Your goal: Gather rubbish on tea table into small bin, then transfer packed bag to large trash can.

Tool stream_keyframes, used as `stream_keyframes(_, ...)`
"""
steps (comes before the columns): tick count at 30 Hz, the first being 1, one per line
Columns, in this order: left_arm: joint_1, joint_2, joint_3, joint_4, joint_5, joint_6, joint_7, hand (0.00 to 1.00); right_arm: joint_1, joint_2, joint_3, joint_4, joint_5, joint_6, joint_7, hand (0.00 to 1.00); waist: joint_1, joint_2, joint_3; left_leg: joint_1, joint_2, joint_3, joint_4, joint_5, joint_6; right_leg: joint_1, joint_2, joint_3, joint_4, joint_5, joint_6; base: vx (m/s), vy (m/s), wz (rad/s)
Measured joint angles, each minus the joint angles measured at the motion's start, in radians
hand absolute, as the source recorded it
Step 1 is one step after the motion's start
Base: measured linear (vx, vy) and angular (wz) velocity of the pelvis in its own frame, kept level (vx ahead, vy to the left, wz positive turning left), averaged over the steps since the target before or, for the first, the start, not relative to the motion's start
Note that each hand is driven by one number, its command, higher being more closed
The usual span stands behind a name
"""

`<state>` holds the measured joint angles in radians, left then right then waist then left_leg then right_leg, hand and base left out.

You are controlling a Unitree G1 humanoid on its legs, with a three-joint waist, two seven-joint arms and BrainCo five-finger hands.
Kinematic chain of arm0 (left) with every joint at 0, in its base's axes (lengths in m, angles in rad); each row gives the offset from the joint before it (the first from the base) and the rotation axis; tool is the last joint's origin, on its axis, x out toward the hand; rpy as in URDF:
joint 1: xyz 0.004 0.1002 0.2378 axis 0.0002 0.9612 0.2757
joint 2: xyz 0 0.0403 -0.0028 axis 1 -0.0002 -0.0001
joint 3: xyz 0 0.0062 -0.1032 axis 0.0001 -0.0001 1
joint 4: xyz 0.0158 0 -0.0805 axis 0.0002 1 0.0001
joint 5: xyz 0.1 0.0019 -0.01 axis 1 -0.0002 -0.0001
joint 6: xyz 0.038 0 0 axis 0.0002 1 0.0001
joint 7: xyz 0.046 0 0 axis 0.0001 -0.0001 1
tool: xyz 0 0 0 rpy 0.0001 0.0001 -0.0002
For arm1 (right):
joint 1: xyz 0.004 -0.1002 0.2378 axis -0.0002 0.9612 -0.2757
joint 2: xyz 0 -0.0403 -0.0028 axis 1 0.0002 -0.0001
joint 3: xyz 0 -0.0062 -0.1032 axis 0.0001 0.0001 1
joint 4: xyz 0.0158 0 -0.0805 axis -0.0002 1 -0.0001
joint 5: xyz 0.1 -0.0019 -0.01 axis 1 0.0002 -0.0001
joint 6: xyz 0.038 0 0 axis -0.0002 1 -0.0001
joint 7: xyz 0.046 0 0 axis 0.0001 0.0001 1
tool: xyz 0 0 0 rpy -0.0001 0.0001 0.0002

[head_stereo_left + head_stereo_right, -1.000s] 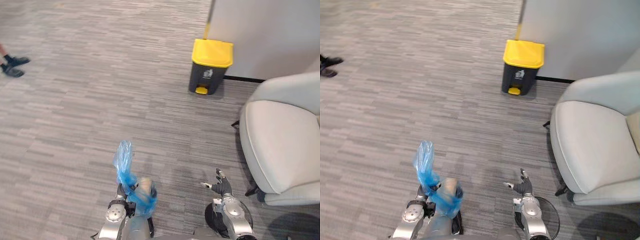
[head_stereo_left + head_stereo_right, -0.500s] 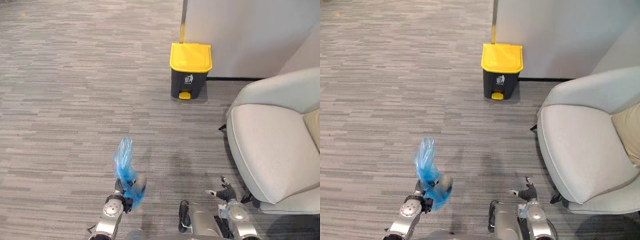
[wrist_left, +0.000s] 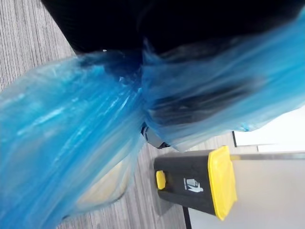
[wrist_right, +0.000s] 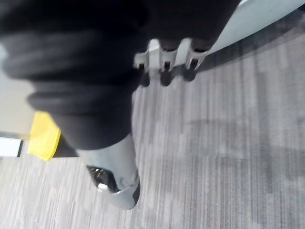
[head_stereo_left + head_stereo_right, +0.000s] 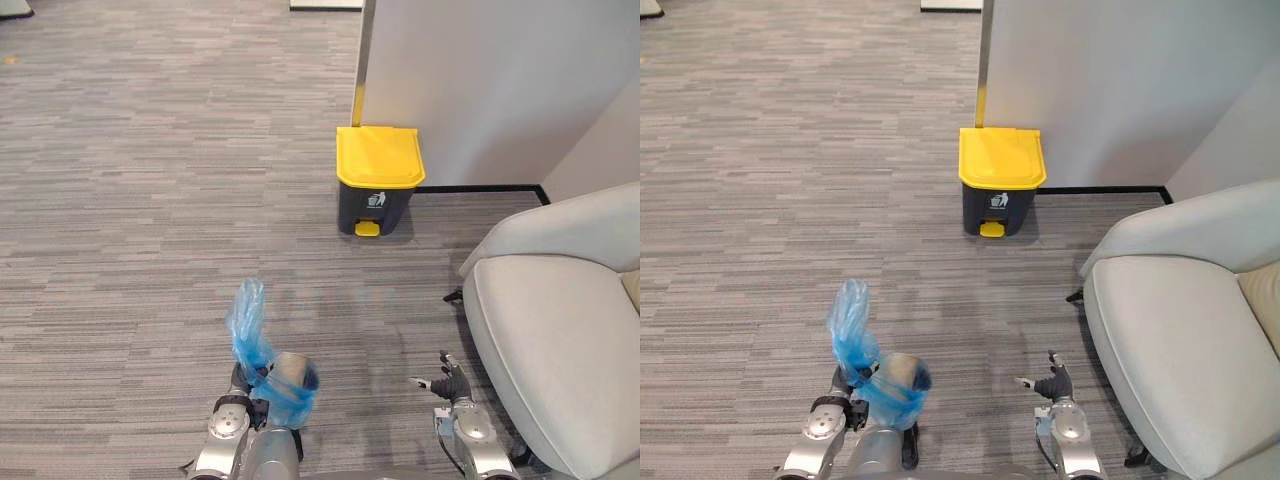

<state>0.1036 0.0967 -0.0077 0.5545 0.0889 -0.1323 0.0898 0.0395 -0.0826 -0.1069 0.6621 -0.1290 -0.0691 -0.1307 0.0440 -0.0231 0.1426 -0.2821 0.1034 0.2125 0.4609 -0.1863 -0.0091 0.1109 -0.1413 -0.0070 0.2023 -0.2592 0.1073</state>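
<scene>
Looking down from the head, where do the two arms sit?

Both come in low at the near edge of the view. The left hand (image 5: pixel 241 385) is held up in front of the body on the left. The right hand (image 5: pixel 449 384) reaches forward on the right, above the grey carpet floor (image 5: pixel 140 220).

What are the fingers doing?

The left hand's fingers are closed round the gathered neck of a blue bag (image 5: pixel 256 352) of thin plastic, which hides most of them. The bag's loose top stands up above the hand. Its filled part bulges just beside the hand, clear of the floor. In the left wrist view the plastic presses right against the hand's dark cover. The right hand's fingers (image 4: pixel 164 62) are loosely extended and a little apart, holding and touching nothing.

Where is the large trash can?

The trash can (image 5: pixel 379 190) stands ahead of the robot. It is dark grey with a yellow pedal and a yellow lid, which is down. Its back is against a white wall (image 5: pixel 480 90), and it is well apart from the blue bag.

How much room is there to move?

Open carpet lies between the hands and the trash can. A pale grey armchair (image 5: pixel 560 330) sits on the right, its seat edge near the right hand. On the left the floor runs wide and open.
</scene>
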Motion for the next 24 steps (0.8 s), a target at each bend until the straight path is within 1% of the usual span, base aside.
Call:
stream_keyframes(1,0.008,-0.002,0.0,-0.003,0.0,0.0,0.0,1.0,-0.004,0.0,0.0,0.005,-0.001,0.0,0.0,0.0,0.007,0.004,0.0,0.02,-0.002,0.011,-0.006,-0.035,-0.001,-0.022,-0.001,0.014,0.083,-0.011,0.018,0.23,0.172,-0.34)
stream_keyframes(2,0.014,0.0,-0.004,-0.002,0.0,0.0,0.0,1.0,-0.007,0.002,0.0,0.007,-0.001,0.0,0.001,0.0,0.011,0.003,0.0,0.037,-0.004,0.016,-0.011,-0.051,-0.003,-0.063,-0.005,0.027,0.177,-0.019,0.038,0.21,0.131,-0.42)
stream_keyframes(3,0.025,0.018,-0.027,0.001,0.0,0.003,0.0,1.0,-0.01,0.01,0.001,0.014,-0.003,0.0,0.001,0.0,0.007,-0.012,-0.001,0.081,-0.019,0.035,-0.037,-0.069,0.007,-0.166,-0.032,0.04,0.409,-0.004,0.101,0.22,0.083,-0.18)
stream_keyframes(4,0.035,0.038,-0.05,0.001,0.0,0.007,0.0,1.0,0.004,0.016,0.003,0.022,-0.012,0.002,0.002,0.0,-0.007,-0.03,-0.002,0.132,-0.047,0.038,-0.069,-0.079,0.019,-0.255,-0.065,0.045,0.619,0.062,0.155,0.25,0.058,0.0)
stream_keyframes(5,0.035,0.042,-0.063,0.001,0.0,0.01,0.0,1.0,0.015,0.018,0.005,0.022,-0.016,0.003,0.002,0.0,-0.013,-0.033,-0.001,0.157,-0.052,0.038,-0.075,-0.084,0.028,-0.285,-0.071,0.044,0.696,0.079,0.149,0.37,0.028,0.13)
stream_keyframes(6,0.035,0.046,-0.071,0.0,0.0,0.011,0.001,1.0,0.033,0.024,0.006,0.02,-0.024,0.004,0.003,0.0,-0.023,-0.032,0.001,0.209,-0.051,0.034,-0.08,-0.112,0.028,-0.358,-0.067,0.029,0.814,0.041,0.082,0.33,-0.004,0.06)
stream_keyframes(7,0.035,0.049,-0.067,-0.002,0.0,0.012,0.003,1.0,0.036,0.027,0.006,0.019,-0.029,0.004,0.003,0.0,-0.026,-0.026,0.005,0.228,-0.05,0.033,-0.086,-0.12,0.026,-0.384,-0.064,0.01,0.836,0.028,0.059,0.4,-0.043,0.08)
stream_keyframes(8,0.031,0.053,-0.067,-0.006,0.0,0.012,0.004,1.0,0.036,0.032,0.005,0.015,-0.03,0.004,0.003,0.0,-0.033,-0.025,0.006,0.268,-0.044,0.032,-0.101,-0.135,0.02,-0.434,-0.06,-0.035,0.839,0.007,0.027,0.28,-0.068,0.09)
stream_keyframes(9,0.03,0.053,-0.067,-0.01,0.0,0.012,0.004,1.0,0.036,0.032,0.006,0.014,-0.031,0.004,0.003,0.0,-0.035,-0.023,0.007,0.285,-0.035,0.03,-0.105,-0.143,0.013,-0.461,-0.053,-0.059,0.824,-0.005,0.008,0.36,-0.123,0.13)
stream_keyframes(10,0.025,0.052,-0.069,-0.019,0.0,0.012,0.004,1.0,0.038,0.033,0.005,0.002,-0.03,0.004,0.003,0.0,-0.037,-0.019,0.009,0.313,-0.018,0.023,-0.114,-0.158,-0.004,-0.507,-0.04,-0.11,0.766,-0.021,-0.019,0.4,-0.17,0.21)
stream_keyframes(11,0.018,0.053,-0.065,-0.019,-0.001,0.012,0.003,1.0,0.038,0.032,0.006,-0.01,-0.03,0.003,0.003,0.0,-0.043,-0.018,0.01,0.334,0.001,0.008,-0.118,-0.168,-0.027,-0.54,-0.026,-0.158,0.659,-0.021,-0.027,0.41,-0.186,0.28)
stream_keyframes(12,0.015,0.055,-0.062,-0.016,-0.001,0.012,0.003,1.0,0.037,0.032,0.006,-0.01,-0.03,0.001,0.003,0.0,-0.046,-0.021,0.008,0.346,0.007,0.004,-0.125,-0.172,-0.035,-0.548,-0.015,-0.179,0.578,-0.013,-0.034,0.46,-0.22,0.31)
stream_keyframes(13,0.015,0.071,-0.06,-0.01,0.0,0.012,0.002,1.0,0.039,0.033,0.007,-0.008,-0.03,0.001,0.003,0.0,-0.051,-0.043,-0.005,0.375,0.0,-0.003,-0.144,-0.183,-0.064,-0.547,0.004,-0.198,0.37,0.097,-0.074,0.52,-0.211,0.2)
stream_keyframes(14,-0.004,0.053,-0.062,0.03,0.0,0.015,0.001,1.0,0.024,0.006,0.004,0.025,-0.031,0.001,0.001,0.0,-0.057,-0.006,-0.003,0.397,0.037,-0.029,-0.151,-0.192,-0.089,-0.513,0.036,-0.228,0.355,0.139,-0.146,0.53,-0.178,0.03)
stream_keyframes(15,-0.007,0.05,-0.062,0.035,0.0,0.015,-0.002,1.0,0.01,0.0,0.004,0.034,-0.031,0.004,0.001,0.0,-0.054,0.002,-0.003,0.39,0.043,-0.034,-0.159,-0.171,-0.102,-0.514,0.046,-0.232,0.353,0.134,-0.158,0.49,-0.147,-0.1)
stream_keyframes(16,-0.011,0.047,-0.059,0.037,0.0,0.015,-0.001,1.0,-0.003,-0.005,0.0,0.039,-0.031,0.004,0.001,0.0,-0.057,0.005,-0.001,0.399,0.039,-0.045,-0.183,-0.131,-0.105,-0.514,0.049,-0.23,0.356,0.115,-0.168,0.44,-0.14,-0.18)
stream_keyframes(17,-0.023,0.038,-0.06,0.044,0.0,0.015,-0.002,1.0,-0.008,-0.011,-0.003,0.039,-0.031,0.005,0.001,0.0,-0.061,0.011,0.0,0.43,0.038,-0.05,-0.213,-0.079,-0.114,-0.495,0.053,-0.233,0.356,0.094,-0.172,0.52,-0.2,0.01)
stream_keyframes(18,-0.029,0.024,-0.06,0.044,0.001,0.014,-0.004,1.0,-0.002,-0.011,-0.005,0.036,-0.03,0.005,0.001,0.0,-0.065,0.013,0.001,0.436,0.048,-0.066,-0.173,-0.045,-0.129,-0.448,0.059,-0.244,0.339,0.064,-0.167,0.44,-0.175,0.14)
stream_keyframes(19,-0.035,0.016,-0.059,0.043,0.001,0.012,-0.004,1.0,0.006,-0.01,-0.005,0.03,-0.03,0.005,0.002,0.0,-0.068,0.017,0.004,0.432,0.06,-0.081,-0.112,-0.038,-0.14,-0.412,0.071,-0.255,0.321,0.053,-0.167,0.47,-0.206,0.18)
stream_keyframes(20,-0.037,-0.012,-0.043,0.035,0.001,0.01,-0.005,1.0,0.034,-0.004,0.006,0.012,-0.03,0.004,0.003,0.0,-0.069,0.034,0.013,0.353,0.106,-0.114,0.147,0.019,-0.164,-0.311,0.103,-0.267,0.253,0.046,-0.171,0.37,-0.15,0.03)
stream_keyframes(21,-0.031,-0.02,-0.037,0.029,0.001,0.01,-0.005,1.0,0.035,0.002,0.01,0.001,-0.03,0.004,0.003,0.0,-0.066,0.036,0.014,0.305,0.123,-0.128,0.26,0.073,-0.172,-0.273,0.115,-0.265,0.225,0.044,-0.174,0.4,-0.116,-0.23)
stream_keyframes(22,-0.02,-0.03,-0.035,0.017,0.001,0.01,-0.01,1.0,0.041,0.01,0.014,-0.024,-0.029,0.002,0.002,0.0,-0.053,0.043,0.014,0.211,0.162,-0.128,0.46,0.078,-0.168,-0.222,0.137,-0.252,0.185,0.037,-0.184,0.23,-0.022,-0.33)
stream_keyframes(23,-0.012,-0.033,-0.032,0.007,0.001,0.01,-0.017,1.0,0.038,0.016,0.014,-0.025,-0.027,0.001,0.002,0.0,-0.051,0.044,0.014,0.164,0.173,-0.126,0.534,0.063,-0.143,-0.203,0.146,-0.242,0.168,0.034,-0.19,0.3,0.01,-0.52)
stream_keyframes(24,-0.007,-0.034,-0.029,-0.001,0.0,0.01,-0.023,1.0,0.035,0.027,0.013,-0.026,-0.018,0.001,0.002,0.0,-0.034,0.04,0.016,0.067,0.178,-0.111,0.599,0.027,-0.102,-0.162,0.153,-0.22,0.129,0.029,-0.193,0.24,0.027,-0.46)
